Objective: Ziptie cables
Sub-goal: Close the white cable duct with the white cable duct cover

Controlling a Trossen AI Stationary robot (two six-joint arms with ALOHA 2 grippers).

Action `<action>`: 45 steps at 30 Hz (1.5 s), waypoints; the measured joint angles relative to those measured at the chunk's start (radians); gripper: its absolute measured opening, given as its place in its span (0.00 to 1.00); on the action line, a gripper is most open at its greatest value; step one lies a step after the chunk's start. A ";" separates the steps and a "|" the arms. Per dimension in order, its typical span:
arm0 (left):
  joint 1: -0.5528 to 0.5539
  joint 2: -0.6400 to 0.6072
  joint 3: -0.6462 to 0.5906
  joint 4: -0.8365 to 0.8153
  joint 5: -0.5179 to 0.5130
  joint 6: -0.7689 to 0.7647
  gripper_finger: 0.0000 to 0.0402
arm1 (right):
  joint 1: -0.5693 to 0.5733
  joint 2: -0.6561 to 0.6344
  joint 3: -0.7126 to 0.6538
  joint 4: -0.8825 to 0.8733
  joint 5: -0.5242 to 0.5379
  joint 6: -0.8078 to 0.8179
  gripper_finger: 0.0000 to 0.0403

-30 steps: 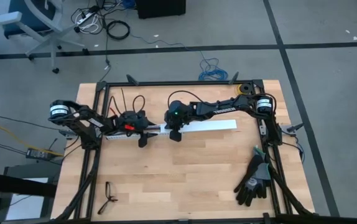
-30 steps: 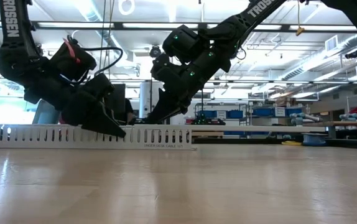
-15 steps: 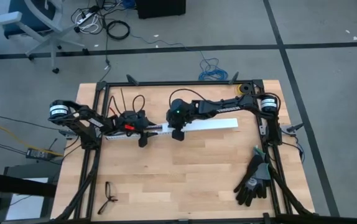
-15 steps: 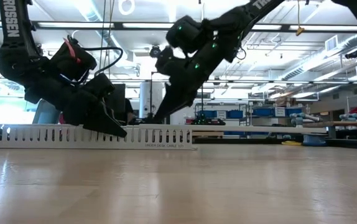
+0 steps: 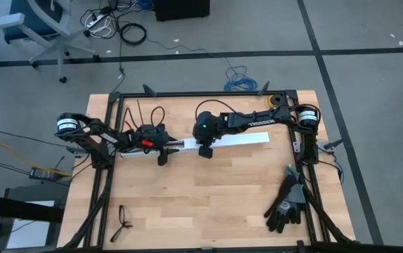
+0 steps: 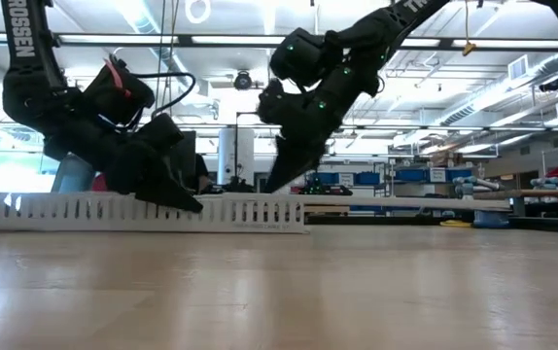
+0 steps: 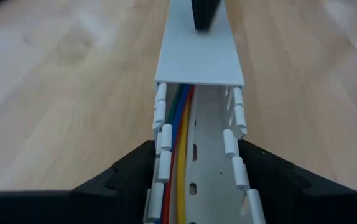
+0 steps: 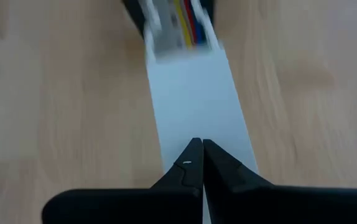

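Left gripper: sits west of table centre, jaws spread around the white slotted duct and bearing on its two side walls, so it is clamping the duct itself. The left wrist view shows the fingers outside the slotted walls.

Cables: green, blue, red and yellow wires lie inside the duct channel, running under the flat white cover that caps the far stretch. No ziptie can be made out in any view; its location cannot be stated.

Right gripper: just right of the left one, near table centre, fingers pressed fully together with nothing between them. In the right wrist view the closed tips rest on or just above the cover; contact cannot be confirmed. The low view shows this gripper angled down at the top edge of the duct.

Risks, as judged:
- The closed tip pushing on a smooth cover may slip off an edge, skewing the cover against the slotted walls.
- A lengthwise push may drag the whole duct if the left clamp is light.
- A wire riding up at the cover's open edge could be pinched.

Black gloves lie at five o'clock, spectacles at seven o'clock, both well apart from the work.
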 joint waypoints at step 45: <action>-0.001 0.207 0.155 0.078 -0.008 -0.010 0.56 | 0.001 0.009 -0.075 0.119 0.009 0.018 0.00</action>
